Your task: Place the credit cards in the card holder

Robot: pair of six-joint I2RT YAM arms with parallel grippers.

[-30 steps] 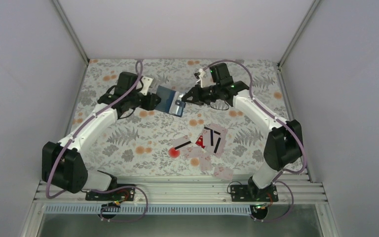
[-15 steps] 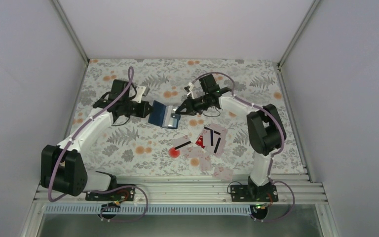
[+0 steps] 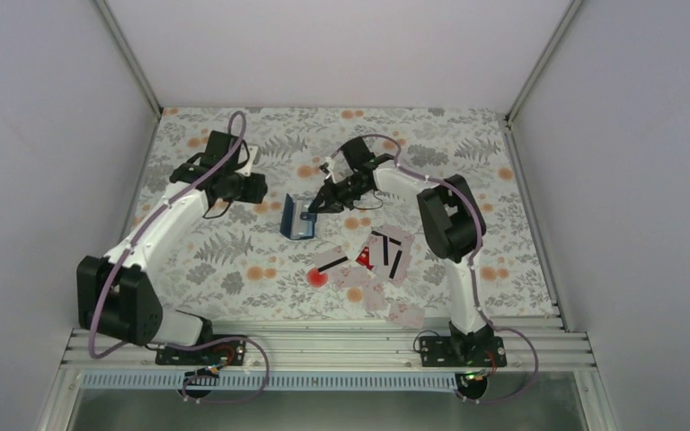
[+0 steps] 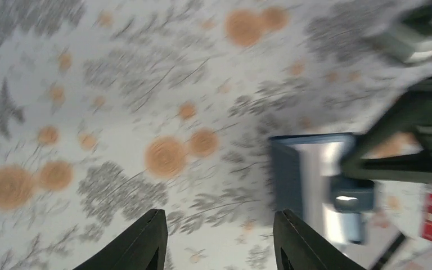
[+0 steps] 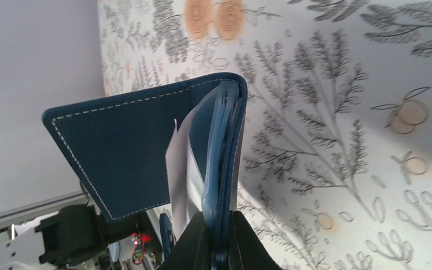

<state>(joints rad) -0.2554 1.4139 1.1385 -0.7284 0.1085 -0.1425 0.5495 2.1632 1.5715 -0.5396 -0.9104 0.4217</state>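
The dark blue card holder (image 3: 296,218) hangs half open, standing on edge just above the floral tabletop. My right gripper (image 3: 316,205) is shut on one of its covers. In the right wrist view the card holder (image 5: 135,146) shows its stitched blue cover and pale inner pockets, and the gripper (image 5: 219,239) clamps its edge. My left gripper (image 3: 263,187) is open and empty to the left of the holder, apart from it. Its wrist view is blurred, with the gripper (image 4: 219,216) over bare cloth and the card holder (image 4: 306,174) at the right. The credit cards (image 3: 384,252) lie in a loose pile, one red (image 3: 365,260).
More pale cards (image 3: 404,313) lie towards the near edge. The floral cloth (image 3: 234,260) covers the table between white walls. A metal rail (image 3: 341,346) with both arm bases runs along the near edge.
My left gripper has let go of the card holder and pulled back to the left. My right gripper has carried the holder lower and nearer, turning it on edge.
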